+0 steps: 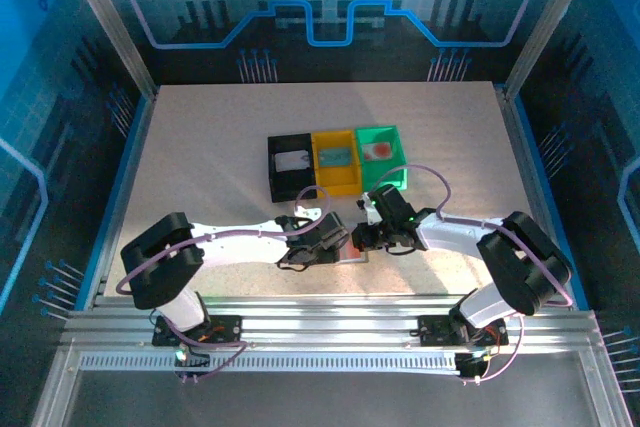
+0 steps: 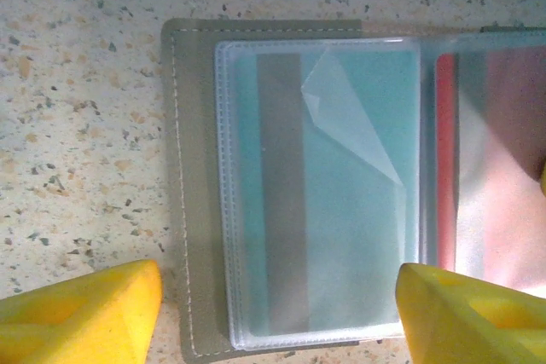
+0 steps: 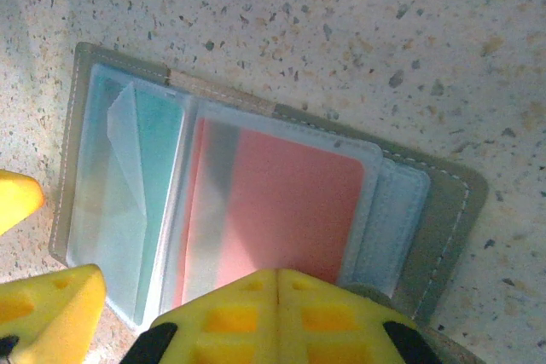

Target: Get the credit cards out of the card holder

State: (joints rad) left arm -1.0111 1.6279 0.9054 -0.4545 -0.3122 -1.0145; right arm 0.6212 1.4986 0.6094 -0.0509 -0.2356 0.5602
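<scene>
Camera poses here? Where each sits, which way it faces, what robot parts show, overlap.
Top external: above and behind the bases, looking down at the table; both arms, left claw, right claw.
Left wrist: straight down on the open card holder; own spread yellow fingertips.
Right wrist: down on the same card holder; own shut fingers.
Shared: both wrist views catch the teal card and red card.
</scene>
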